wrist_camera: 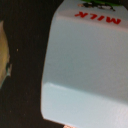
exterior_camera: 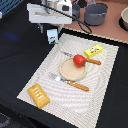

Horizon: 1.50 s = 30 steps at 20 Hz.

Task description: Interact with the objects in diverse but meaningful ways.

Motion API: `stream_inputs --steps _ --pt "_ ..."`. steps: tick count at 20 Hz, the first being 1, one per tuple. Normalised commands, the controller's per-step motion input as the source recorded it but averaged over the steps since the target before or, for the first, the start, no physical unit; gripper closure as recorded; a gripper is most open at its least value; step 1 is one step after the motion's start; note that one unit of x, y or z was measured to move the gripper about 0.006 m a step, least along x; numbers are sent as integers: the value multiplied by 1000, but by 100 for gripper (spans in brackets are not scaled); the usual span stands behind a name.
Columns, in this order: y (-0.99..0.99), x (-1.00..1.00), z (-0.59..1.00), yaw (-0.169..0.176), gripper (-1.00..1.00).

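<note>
The milk carton (exterior_camera: pixel 52 36) is being approached by the gripper (exterior_camera: pixel 50 24) (fingers wide open); a centred closure is judged next.

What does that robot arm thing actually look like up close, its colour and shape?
In the exterior view the robot's hand is a boxy, white to pale grey block with darker parts on top. A thin dark cable trails away from it towards the exterior view's right. No markings can be read.

One word reads clearly — "MILK" in red — on the pale blue-white carton (wrist_camera: pixel 85 65).
</note>
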Motion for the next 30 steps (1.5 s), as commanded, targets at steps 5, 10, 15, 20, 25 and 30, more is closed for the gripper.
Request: stream_inputs --steps 5,10,15,20,25,30 --pt "-150 -245 -76 106 100" --pt "-138 -182 -24 99 100" --pt "-154 -146 0 93 100" --pt "-256 -78 267 26 100" --pt "-394 1 999 -181 100" --pt "-185 0 915 -269 100"
